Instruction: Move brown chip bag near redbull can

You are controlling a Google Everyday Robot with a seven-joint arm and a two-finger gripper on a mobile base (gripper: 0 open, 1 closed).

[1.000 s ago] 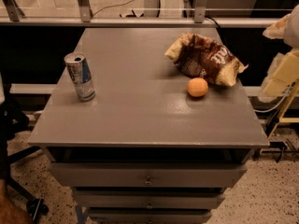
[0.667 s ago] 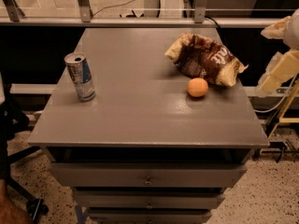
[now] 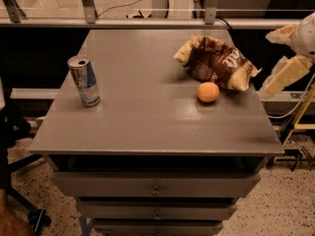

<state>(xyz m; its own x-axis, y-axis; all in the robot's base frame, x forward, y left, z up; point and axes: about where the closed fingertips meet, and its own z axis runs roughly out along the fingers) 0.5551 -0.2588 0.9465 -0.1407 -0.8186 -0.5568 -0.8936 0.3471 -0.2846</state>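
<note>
The brown chip bag (image 3: 216, 62) lies crumpled at the back right of the grey table (image 3: 147, 127), its white lettering facing up. The redbull can (image 3: 84, 80) stands upright near the table's left edge, far from the bag. My gripper (image 3: 275, 58) hangs off the table's right edge, just right of the bag and not touching it. Its two pale fingers (image 3: 288, 73) are spread apart with nothing between them.
A small round orange fruit (image 3: 208, 92) sits just in front of the bag. The table top has drawers (image 3: 155, 188) below it. A metal rail (image 3: 147, 21) runs behind the table. A chair base (image 3: 19, 132) stands at the left, and cables and a stand (image 3: 295, 127) at the right.
My gripper has edged slightly left toward the table's right edge. The bag, the can and the orange fruit have not moved.
</note>
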